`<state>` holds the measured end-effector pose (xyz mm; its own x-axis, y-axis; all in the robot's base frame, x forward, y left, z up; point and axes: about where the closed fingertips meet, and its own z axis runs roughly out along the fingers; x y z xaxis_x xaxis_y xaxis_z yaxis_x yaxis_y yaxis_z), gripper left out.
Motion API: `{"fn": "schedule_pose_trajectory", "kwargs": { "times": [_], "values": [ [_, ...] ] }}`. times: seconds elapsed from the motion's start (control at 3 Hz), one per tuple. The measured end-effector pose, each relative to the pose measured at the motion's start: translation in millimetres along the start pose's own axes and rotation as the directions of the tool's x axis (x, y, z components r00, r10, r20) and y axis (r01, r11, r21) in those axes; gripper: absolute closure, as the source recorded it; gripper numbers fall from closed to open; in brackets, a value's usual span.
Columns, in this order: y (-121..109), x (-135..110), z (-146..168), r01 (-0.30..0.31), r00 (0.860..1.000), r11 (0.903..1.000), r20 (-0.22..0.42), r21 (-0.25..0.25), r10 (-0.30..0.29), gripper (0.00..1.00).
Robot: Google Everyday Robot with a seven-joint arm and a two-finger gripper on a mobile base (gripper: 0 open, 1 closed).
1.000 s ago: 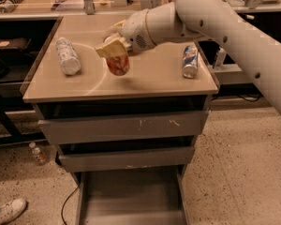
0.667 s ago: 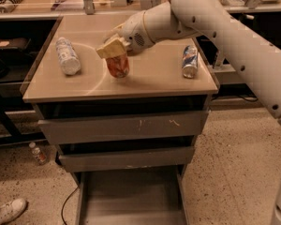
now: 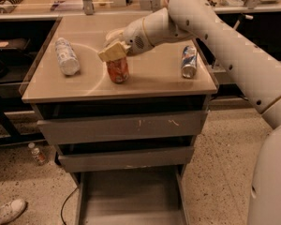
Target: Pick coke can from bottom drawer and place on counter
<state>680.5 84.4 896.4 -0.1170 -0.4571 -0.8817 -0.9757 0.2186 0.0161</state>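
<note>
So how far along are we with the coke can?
Mostly done. The coke can is out of the bottom drawer, which stands open, and is upright on the counter. In hand: the gripper sits at the can's top. Left: back the gripper away, leaving the can standing.

On the counter (image 3: 154, 81): one coke can (image 3: 117, 70) under one gripper (image 3: 113, 51), one blue-and-silver can (image 3: 189, 62), one plastic bottle (image 3: 67, 56); below, two scratched drawers (image 3: 119, 128), one bottom drawer (image 3: 131, 198).

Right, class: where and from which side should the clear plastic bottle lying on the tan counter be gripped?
Probably grip the clear plastic bottle across its middle from above, since it lies on its side. The gripper is over the red-orange coke can.
</note>
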Motion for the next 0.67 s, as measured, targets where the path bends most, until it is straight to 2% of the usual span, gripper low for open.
{"fn": "schedule_pose_trajectory", "kwargs": {
  "times": [0.33,0.67],
  "values": [
    [0.1,-4.2,-2.2,0.0,1.0,1.0,0.0,0.0,0.0,1.0],
    [0.1,-4.2,-2.2,0.0,1.0,1.0,0.0,0.0,0.0,0.81]
  ]
}}
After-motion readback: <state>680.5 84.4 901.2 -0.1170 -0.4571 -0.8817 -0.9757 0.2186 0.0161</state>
